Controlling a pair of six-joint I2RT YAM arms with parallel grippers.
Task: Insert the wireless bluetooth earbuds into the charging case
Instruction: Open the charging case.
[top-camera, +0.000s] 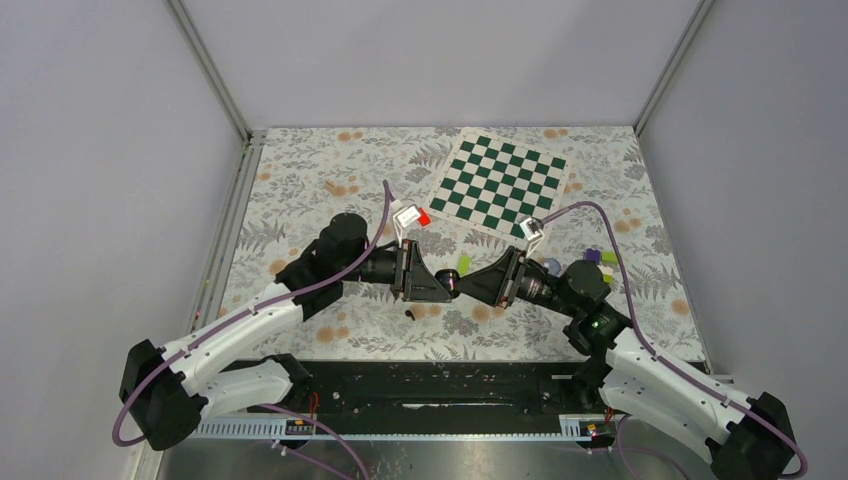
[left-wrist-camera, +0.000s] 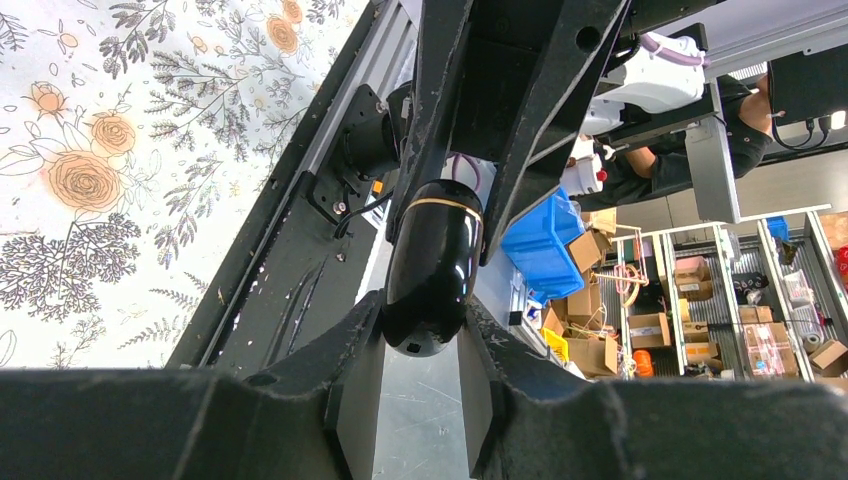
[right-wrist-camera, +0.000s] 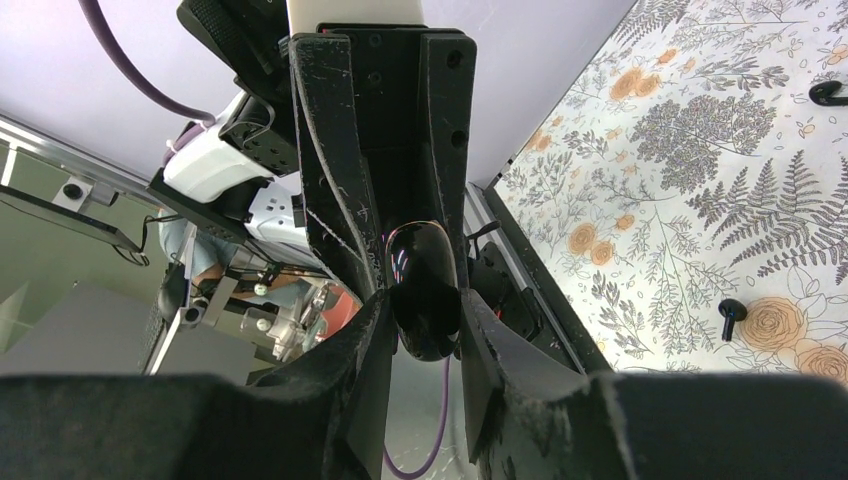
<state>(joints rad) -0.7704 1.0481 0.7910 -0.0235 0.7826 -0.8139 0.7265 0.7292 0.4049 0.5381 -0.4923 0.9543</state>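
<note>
The charging case (left-wrist-camera: 432, 260), glossy black with a thin gold ring, is held in the air between both grippers at mid-table (top-camera: 454, 283). My left gripper (left-wrist-camera: 422, 320) is shut on one end. From the opposite side, my right gripper (right-wrist-camera: 424, 320) has its fingers pressed against the case (right-wrist-camera: 422, 280). In the top view the left gripper (top-camera: 445, 285) and right gripper (top-camera: 470, 283) meet tip to tip. Two tiny black earbuds (right-wrist-camera: 731, 312) (right-wrist-camera: 830, 92) lie on the floral mat, apart from both grippers. One earbud (top-camera: 409, 315) shows below the left gripper.
A green-and-white chessboard (top-camera: 497, 185) lies at the back. A red block (top-camera: 424, 218) sits by its near-left corner and a lime-green block (top-camera: 465, 264) just behind the grippers. A purple block (top-camera: 592, 257) lies beside the right arm.
</note>
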